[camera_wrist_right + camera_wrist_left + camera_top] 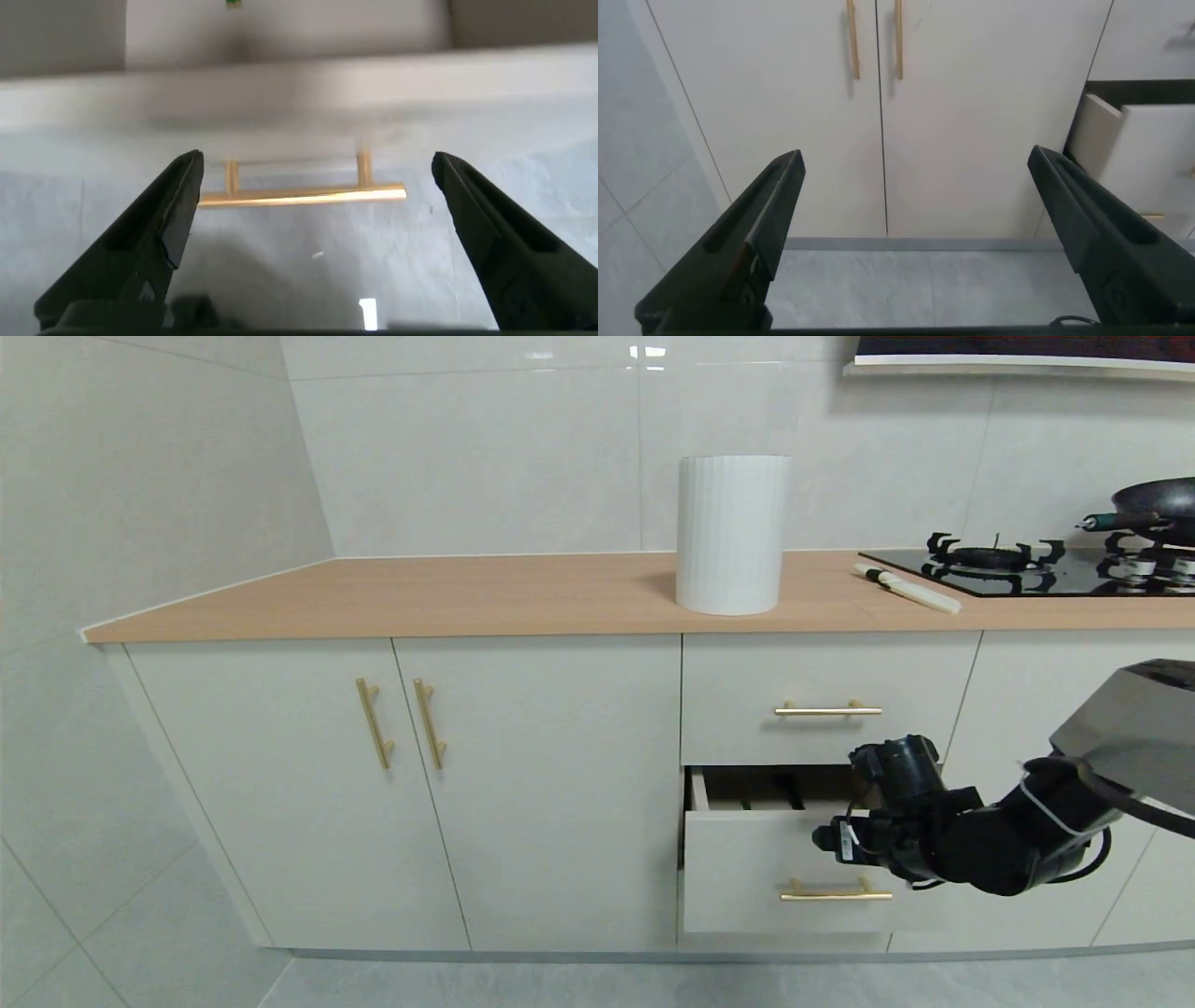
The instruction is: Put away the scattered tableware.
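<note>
A cream-coloured utensil with a dark end (pixel 910 588) lies on the wooden counter (pixel 467 593), beside the hob. A tall white ribbed holder (pixel 730 534) stands upright on the counter to its left. Below, the lower drawer (pixel 747 859) is pulled partly out, dark inside. My right gripper (pixel 831 845) is in front of that drawer, just above its gold handle (pixel 836 895). In the right wrist view the gripper (pixel 316 168) is open, with the handle (pixel 304 194) between its fingers and untouched. My left gripper (pixel 915 159) is open, holds nothing, and faces the cabinet doors.
A black gas hob (pixel 1027 569) with a wok (pixel 1153 504) sits at the counter's right end. The upper drawer (pixel 826 695) is closed. Double cabinet doors (pixel 401 784) with gold handles stand left of the drawers. The open drawer's side (pixel 1148 159) shows past the left gripper. Grey tiled floor lies below.
</note>
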Motion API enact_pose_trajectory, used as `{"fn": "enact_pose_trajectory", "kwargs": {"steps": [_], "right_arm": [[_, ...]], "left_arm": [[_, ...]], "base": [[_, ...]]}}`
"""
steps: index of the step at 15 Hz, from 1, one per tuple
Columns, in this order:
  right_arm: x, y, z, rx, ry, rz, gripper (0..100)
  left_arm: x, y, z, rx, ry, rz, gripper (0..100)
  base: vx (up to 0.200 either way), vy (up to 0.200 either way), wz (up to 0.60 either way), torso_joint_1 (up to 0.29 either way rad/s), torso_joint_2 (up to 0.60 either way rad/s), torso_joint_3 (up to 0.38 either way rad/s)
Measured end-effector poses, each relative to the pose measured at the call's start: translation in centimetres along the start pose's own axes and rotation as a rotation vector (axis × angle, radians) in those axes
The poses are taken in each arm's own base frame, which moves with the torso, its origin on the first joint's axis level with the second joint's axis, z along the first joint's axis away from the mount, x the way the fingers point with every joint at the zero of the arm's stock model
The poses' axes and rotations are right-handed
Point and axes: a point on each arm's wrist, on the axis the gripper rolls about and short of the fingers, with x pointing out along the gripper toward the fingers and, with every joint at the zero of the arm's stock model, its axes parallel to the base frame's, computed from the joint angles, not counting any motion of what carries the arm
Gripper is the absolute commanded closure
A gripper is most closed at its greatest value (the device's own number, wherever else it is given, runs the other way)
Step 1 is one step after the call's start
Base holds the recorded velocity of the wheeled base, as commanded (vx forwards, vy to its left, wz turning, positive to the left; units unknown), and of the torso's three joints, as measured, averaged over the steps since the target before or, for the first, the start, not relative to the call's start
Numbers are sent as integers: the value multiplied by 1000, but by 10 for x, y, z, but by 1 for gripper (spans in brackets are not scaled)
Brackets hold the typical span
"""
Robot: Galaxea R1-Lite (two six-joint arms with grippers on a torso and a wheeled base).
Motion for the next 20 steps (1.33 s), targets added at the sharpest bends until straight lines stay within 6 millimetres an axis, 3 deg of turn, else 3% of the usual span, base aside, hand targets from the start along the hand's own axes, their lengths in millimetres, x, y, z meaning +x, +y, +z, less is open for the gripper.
{"fn": "enact_pose_trajectory", "kwargs": {"steps": [9, 20], "right_arm": [[68, 7, 31, 117, -117, -77, 0], [104, 1, 46, 256, -212, -104, 0]], "left_arm": [[0, 0, 0, 0, 0, 0, 0], [0, 0, 0, 0, 0, 0, 0]], "base": [[0, 0, 0, 0, 0, 0], [0, 0, 0, 0, 0, 0]]}}
